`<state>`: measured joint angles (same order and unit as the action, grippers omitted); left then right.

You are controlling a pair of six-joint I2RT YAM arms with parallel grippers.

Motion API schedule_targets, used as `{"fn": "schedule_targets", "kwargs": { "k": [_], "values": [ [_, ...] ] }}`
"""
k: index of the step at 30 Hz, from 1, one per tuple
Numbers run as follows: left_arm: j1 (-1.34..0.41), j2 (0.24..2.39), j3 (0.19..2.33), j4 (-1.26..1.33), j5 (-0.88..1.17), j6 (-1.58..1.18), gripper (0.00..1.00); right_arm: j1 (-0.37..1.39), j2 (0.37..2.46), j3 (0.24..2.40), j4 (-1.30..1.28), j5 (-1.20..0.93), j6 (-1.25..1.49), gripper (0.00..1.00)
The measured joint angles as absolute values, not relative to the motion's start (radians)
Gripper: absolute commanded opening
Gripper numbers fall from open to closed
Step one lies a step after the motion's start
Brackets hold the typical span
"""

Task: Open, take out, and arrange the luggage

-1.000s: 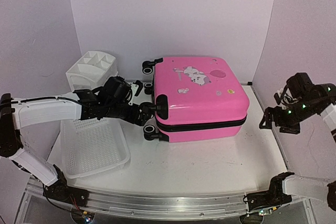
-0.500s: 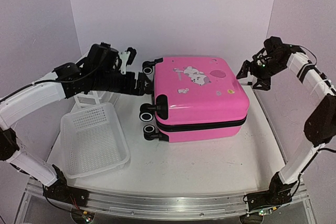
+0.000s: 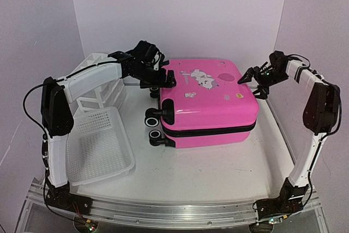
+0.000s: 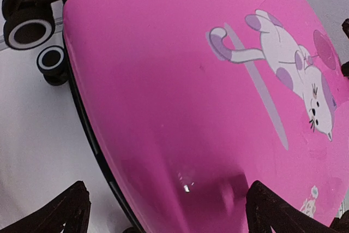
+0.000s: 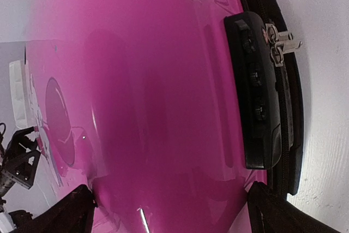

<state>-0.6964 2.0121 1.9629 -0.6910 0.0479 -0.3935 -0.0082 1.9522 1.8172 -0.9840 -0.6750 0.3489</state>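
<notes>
The pink luggage (image 3: 210, 102) lies flat and zipped shut in the middle of the table, cat sticker up, black wheels (image 3: 152, 119) to the left. My left gripper (image 3: 162, 78) is open over the lid's back left corner; in the left wrist view (image 4: 169, 216) its fingers straddle pink shell, holding nothing. My right gripper (image 3: 248, 82) is open at the lid's right edge; in the right wrist view (image 5: 174, 214) the shell fills the gap, with the black lock panel (image 5: 256, 91) and metal zipper pulls (image 5: 282, 42) just to the right.
A white mesh basket (image 3: 98, 145) sits front left of the suitcase. A white drawer organizer (image 3: 92, 80) stands behind it, under my left arm. Walls close in on the back and both sides.
My left gripper has swung from the suitcase's left side up to the lid's back left corner. My right gripper has come in from the far right to the lid's right edge.
</notes>
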Motion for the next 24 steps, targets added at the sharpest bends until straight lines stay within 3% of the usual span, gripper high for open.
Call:
{"fn": "schedule_targets", "kwargs": {
  "k": [4, 13, 24],
  "values": [
    [-0.694, 2.080, 2.064, -0.692, 0.097, -0.392, 0.98, -0.027, 1.903, 1.705, -0.887, -0.729, 0.351, 0.89],
    [-0.643, 2.229, 2.244, -0.717, 0.234, -0.397, 0.95, -0.003, 1.584, 1.251, -0.591, -0.730, 0.457, 0.89],
    [-0.598, 2.374, 2.426, -0.664, 0.390, -0.330, 0.99, 0.445, 1.083, 0.890, -0.693, -0.518, 0.619, 0.97]
  ]
}}
